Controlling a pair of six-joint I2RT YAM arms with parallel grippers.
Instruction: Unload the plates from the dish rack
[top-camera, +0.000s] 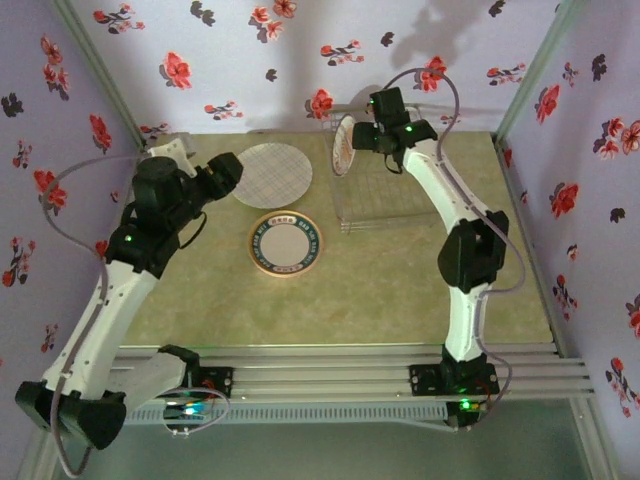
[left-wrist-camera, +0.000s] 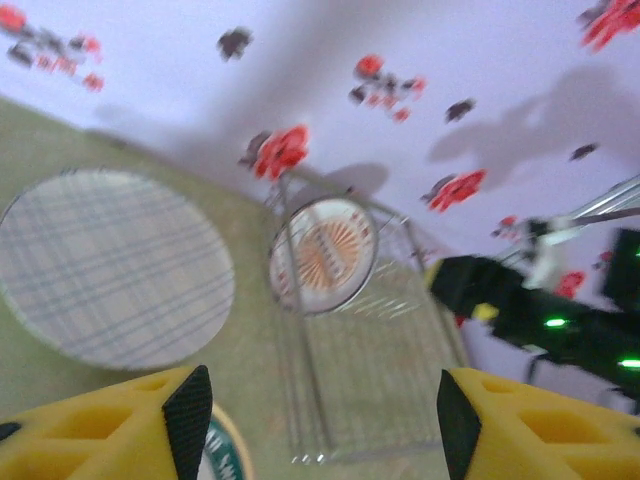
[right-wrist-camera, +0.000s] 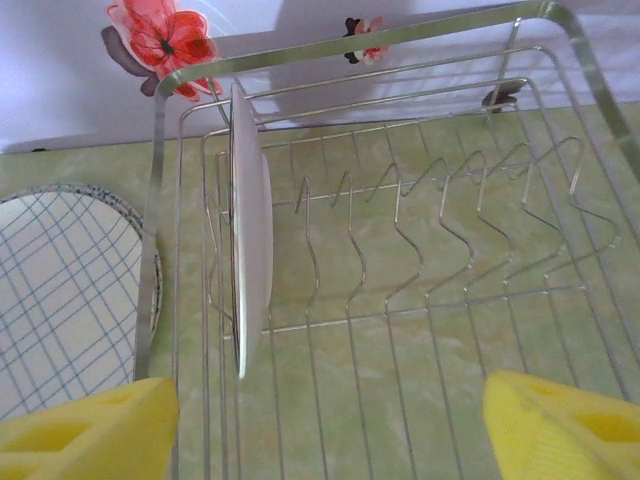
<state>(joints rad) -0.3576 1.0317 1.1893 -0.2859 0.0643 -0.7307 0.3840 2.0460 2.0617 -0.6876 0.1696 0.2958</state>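
Open and empty, my right claw (right-wrist-camera: 328, 400) hovers over the dish rack (right-wrist-camera: 350, 42), placed to pinch the plate (right-wrist-camera: 250, 230) standing upright in its slot.

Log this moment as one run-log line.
dish rack: one sunburst plate upright at its left end | table: grid plate and ringed plate flat | left gripper: open, empty | right gripper: open, empty, over rack
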